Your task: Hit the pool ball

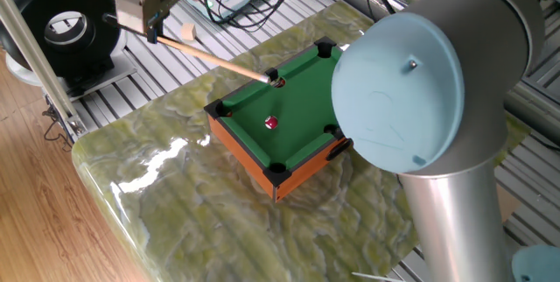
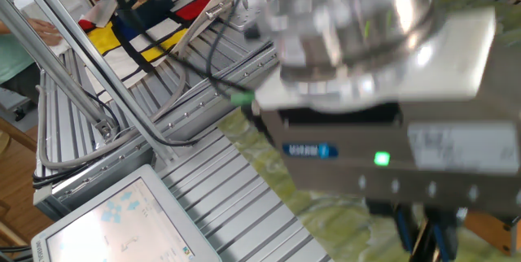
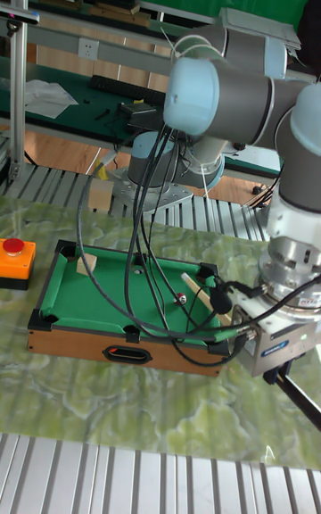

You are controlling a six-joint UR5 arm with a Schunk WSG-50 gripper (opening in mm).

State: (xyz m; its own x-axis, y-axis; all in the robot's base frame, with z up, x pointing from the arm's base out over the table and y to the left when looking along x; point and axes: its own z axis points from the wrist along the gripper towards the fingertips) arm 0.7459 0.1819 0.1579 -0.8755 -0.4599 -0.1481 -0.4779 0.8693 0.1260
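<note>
Ball (image 1: 271, 123) sits mid-felt on pool table (image 1: 302, 98), unstruck. My gripper (image 1: 154, 26) clenches cue (image 1: 214, 58), tip at far rail, well short of ball. Strike not yet made; aiming remains.

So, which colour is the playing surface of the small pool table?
Green; the pool table shows it best in the one fixed view, with orange-brown sides.

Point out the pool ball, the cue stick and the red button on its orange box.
pool ball (image 1: 271, 123): one fixed view, middle of the ball on the green felt.
cue stick (image 1: 214, 59): one fixed view, mid-shaft.
red button (image 3: 12, 246): tall fixed view, top of the button cap.
</note>
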